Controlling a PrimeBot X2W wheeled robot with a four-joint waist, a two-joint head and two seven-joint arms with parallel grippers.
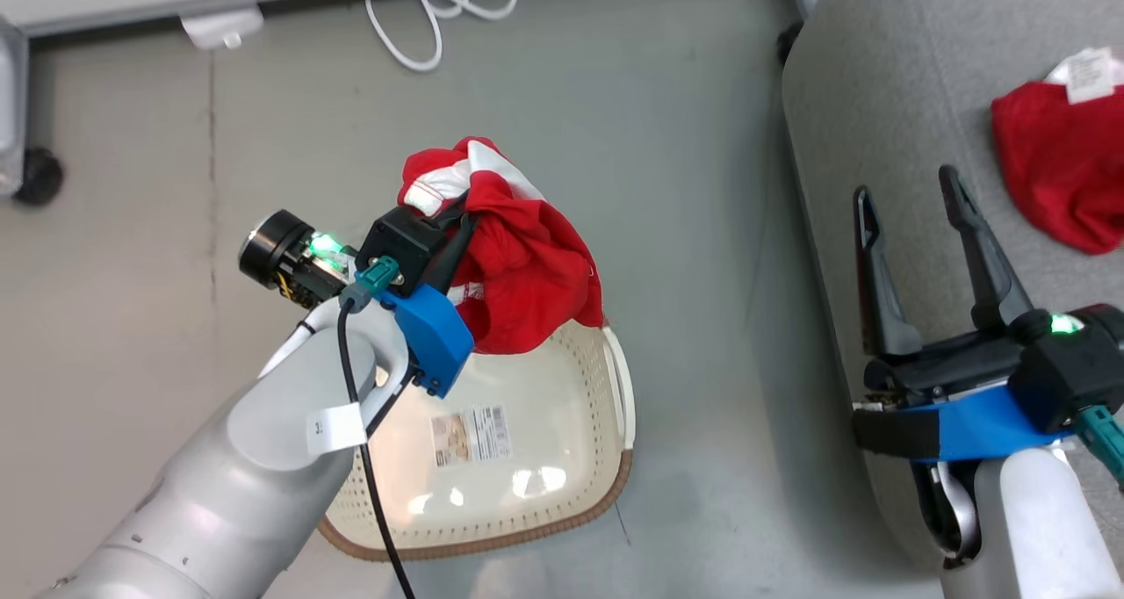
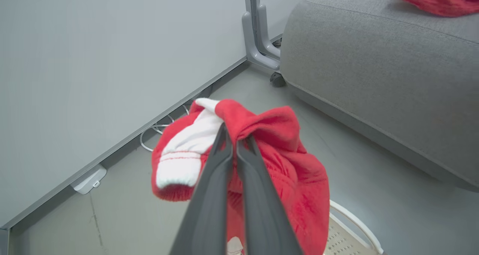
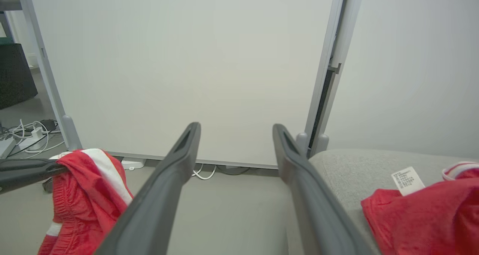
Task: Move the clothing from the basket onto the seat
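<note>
On the seat (image 1: 922,98) one garment (image 1: 1062,169) is laid. Above the basket (image 1: 625,406) the other garment (image 1: 527,265) is pinched in the left claw (image 2: 235,139); it should be carried high over the seat's edge, clear of the spread, empty right claw (image 1: 909,186), before release.

Grey floor (image 1: 659,98); pale wall panel (image 3: 187,60); white cable (image 1: 435,41) along skirting
</note>
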